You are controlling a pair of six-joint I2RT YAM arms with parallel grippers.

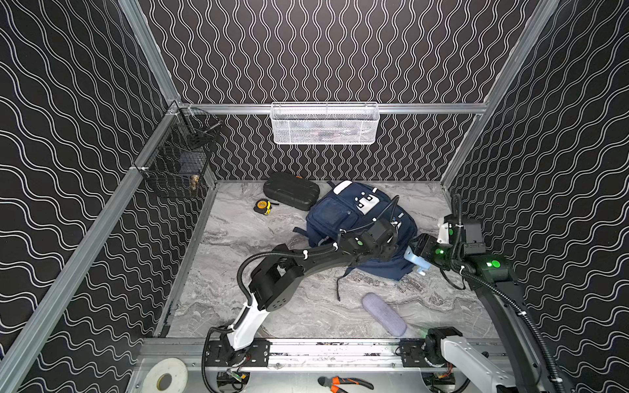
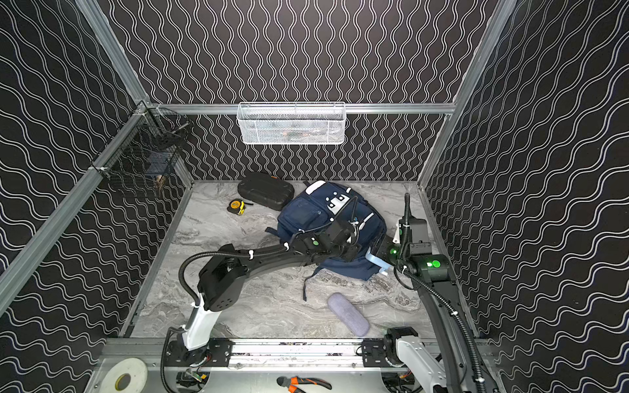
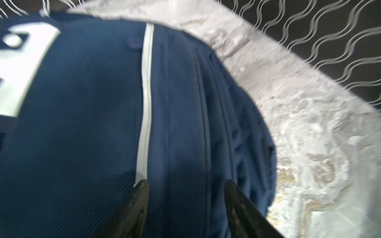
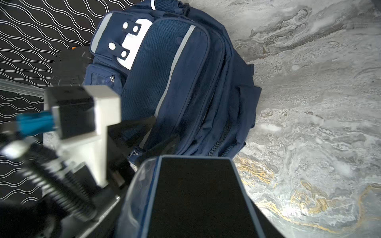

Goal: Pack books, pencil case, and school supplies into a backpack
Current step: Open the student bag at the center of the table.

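The navy backpack (image 1: 343,217) (image 2: 313,214) (image 4: 185,82) lies flat mid-table, its white patch toward the back wall. My left gripper (image 3: 185,185) hovers over its right part, open, with the fingertips (image 3: 142,187) straddling blue fabric beside a white stripe. At the backpack's right edge my right gripper (image 1: 416,254) is shut on the light-blue pencil sharpener (image 1: 414,262) (image 2: 376,262) (image 4: 195,195), which hides the jaws in the right wrist view. The grey-lavender pencil case (image 1: 384,314) (image 2: 348,314) lies alone near the front. The books are out of view.
A black ribbed hard case (image 1: 291,190) and a yellow tape measure (image 1: 262,206) sit at the back left. A white mesh basket (image 1: 325,123) hangs on the back rail, a black wire basket (image 1: 180,160) on the left. A tape roll (image 1: 165,377) and pliers (image 1: 343,382) lie beyond the front rail.
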